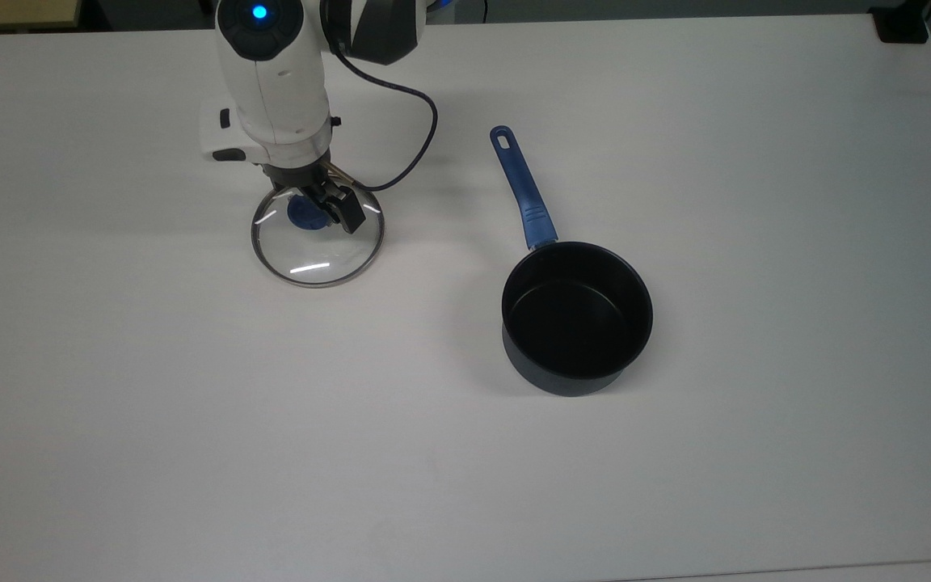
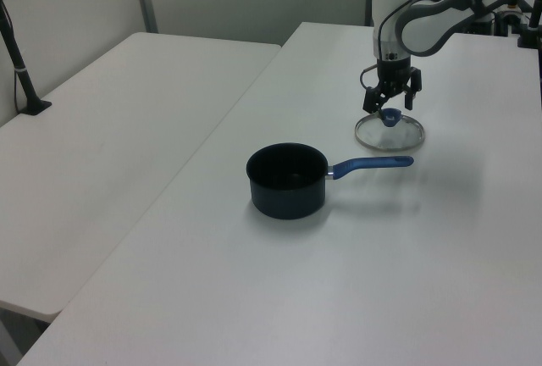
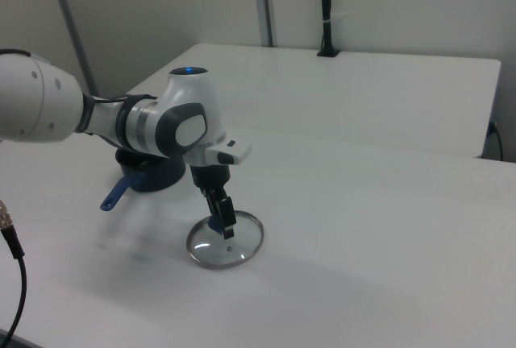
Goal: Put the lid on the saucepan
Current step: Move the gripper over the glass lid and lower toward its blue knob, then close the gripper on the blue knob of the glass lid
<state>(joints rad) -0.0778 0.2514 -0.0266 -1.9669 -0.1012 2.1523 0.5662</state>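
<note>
No text, label, brand, number or sign could be read anywhere. The lid (image 1: 318,238), the saucepan (image 1: 577,319) and the arm's casing carried no lettering that could be made out.
</note>
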